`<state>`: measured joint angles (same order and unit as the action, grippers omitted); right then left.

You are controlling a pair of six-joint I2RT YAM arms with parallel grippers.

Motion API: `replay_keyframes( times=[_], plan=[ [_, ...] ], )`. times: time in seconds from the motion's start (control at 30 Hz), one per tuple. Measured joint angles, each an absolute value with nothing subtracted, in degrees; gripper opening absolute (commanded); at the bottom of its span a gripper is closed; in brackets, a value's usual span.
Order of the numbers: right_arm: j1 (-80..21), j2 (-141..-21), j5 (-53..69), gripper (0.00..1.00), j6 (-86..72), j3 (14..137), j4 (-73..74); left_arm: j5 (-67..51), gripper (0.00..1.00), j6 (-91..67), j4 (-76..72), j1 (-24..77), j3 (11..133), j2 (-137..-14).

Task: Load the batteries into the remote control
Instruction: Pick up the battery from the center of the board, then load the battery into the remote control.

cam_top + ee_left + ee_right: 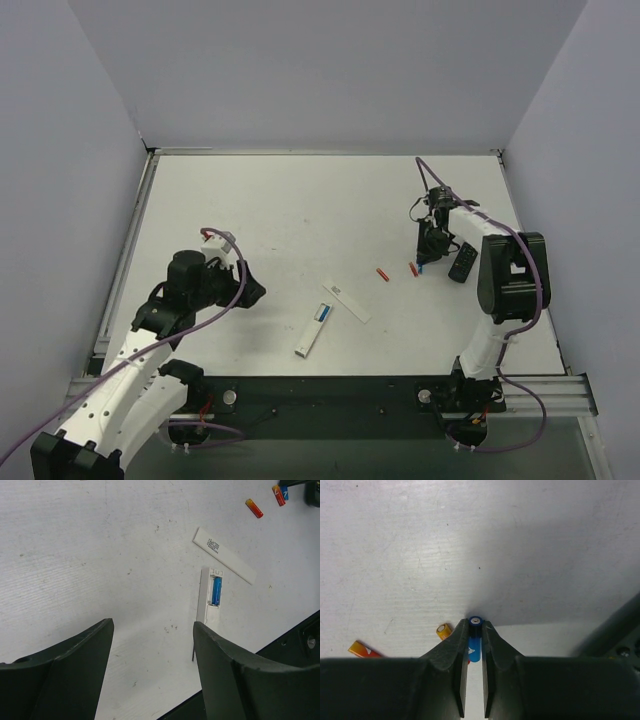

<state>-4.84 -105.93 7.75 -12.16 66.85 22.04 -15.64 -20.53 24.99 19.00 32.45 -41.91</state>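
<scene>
The white remote control (312, 333) lies open near the table's front middle, with one blue battery (323, 313) seated in its compartment. Both show in the left wrist view, the remote (206, 607) and its battery (217, 591). My left gripper (252, 293) is open and empty, left of the remote, with its fingers apart in the left wrist view (152, 630). My right gripper (427, 256) is at the right, shut on the second blue battery (475, 642), which is pinched between its fingertips (474, 626) just over the table.
The remote's white battery cover (346, 300) lies just beyond the remote. Two red batteries (381, 272) (413, 267) lie near my right gripper, one right beside the held battery (443, 630). A black remote (463, 263) lies right of my right gripper. Walls enclose the table.
</scene>
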Motion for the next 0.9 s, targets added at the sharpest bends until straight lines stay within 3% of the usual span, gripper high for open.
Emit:
replay_keyframes(
  times=[0.23, 0.47, 0.73, 0.9],
  plan=[
    [-8.3, -91.9, 6.1, 0.00, -16.0, 61.0, 19.0, -17.8, 0.75, -23.6, 23.3, 21.7, 30.2, -42.5],
    [-22.4, -79.0, 5.0, 0.00, -25.9, 54.2, 8.3, -12.6, 0.75, -28.3, 22.2, 33.3, 29.0, -43.5],
    [-41.8, -78.3, 2.0, 0.00, -38.4, 43.8, -3.9, -4.0, 0.74, -33.8, 19.9, 47.9, 27.5, -48.5],
    [-48.6, -79.6, -0.8, 0.00, -42.5, 42.0, -9.8, -0.7, 0.63, -36.0, 18.4, 52.5, 27.2, -53.4]
  ],
)
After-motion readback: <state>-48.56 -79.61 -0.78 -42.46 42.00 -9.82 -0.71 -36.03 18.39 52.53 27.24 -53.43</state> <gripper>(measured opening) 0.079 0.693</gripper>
